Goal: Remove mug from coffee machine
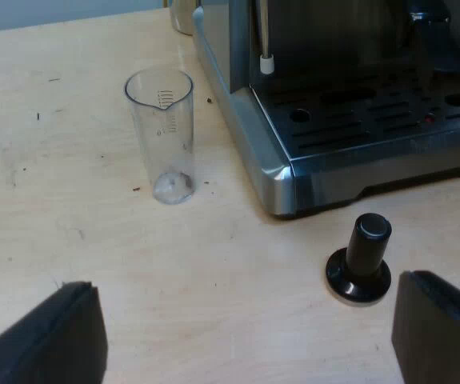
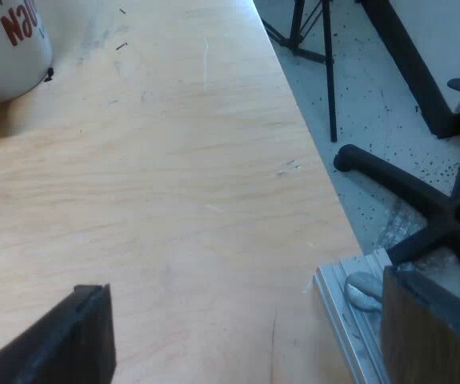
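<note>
The glossy white rounded mug (image 2: 6, 44) with red lettering stands on the pale wooden table (image 2: 174, 200), long axis vertical, mouth unseen. The right gripper (image 2: 254, 336) hangs over that table's edge, fingers spread and empty. The left gripper (image 1: 246, 332) gapes above the table near a black-knobbed tamper (image 1: 360, 260).

Left pincer (image 1: 242, 334): two matte black fingers (image 1: 54, 340), blocky, flat-faced, with squared edges. Right pincer (image 2: 246, 336): two fingers (image 2: 70, 340) of like form, one plain black, the other dark with a brownish cast on its broad face.
</note>
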### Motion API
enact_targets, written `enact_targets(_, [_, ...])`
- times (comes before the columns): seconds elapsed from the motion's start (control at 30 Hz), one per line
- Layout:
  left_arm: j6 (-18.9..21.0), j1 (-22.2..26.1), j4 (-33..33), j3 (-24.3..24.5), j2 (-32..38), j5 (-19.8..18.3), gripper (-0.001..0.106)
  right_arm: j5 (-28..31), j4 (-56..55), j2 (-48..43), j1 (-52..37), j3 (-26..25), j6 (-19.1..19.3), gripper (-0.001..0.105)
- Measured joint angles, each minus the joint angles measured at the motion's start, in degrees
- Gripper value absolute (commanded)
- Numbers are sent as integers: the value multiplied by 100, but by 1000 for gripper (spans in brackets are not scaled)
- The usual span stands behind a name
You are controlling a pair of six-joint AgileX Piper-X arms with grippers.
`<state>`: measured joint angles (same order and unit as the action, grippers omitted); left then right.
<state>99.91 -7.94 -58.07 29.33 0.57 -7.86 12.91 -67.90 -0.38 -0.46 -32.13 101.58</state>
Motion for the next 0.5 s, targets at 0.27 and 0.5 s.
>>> enact_targets(0.27, [0, 0, 7, -57, 0, 0, 87, 0, 314, 0, 0, 0, 0, 70])
enact_targets(0.5, [0, 0, 7, -57, 0, -23, 87, 0, 595, 0, 0, 23, 0, 70])
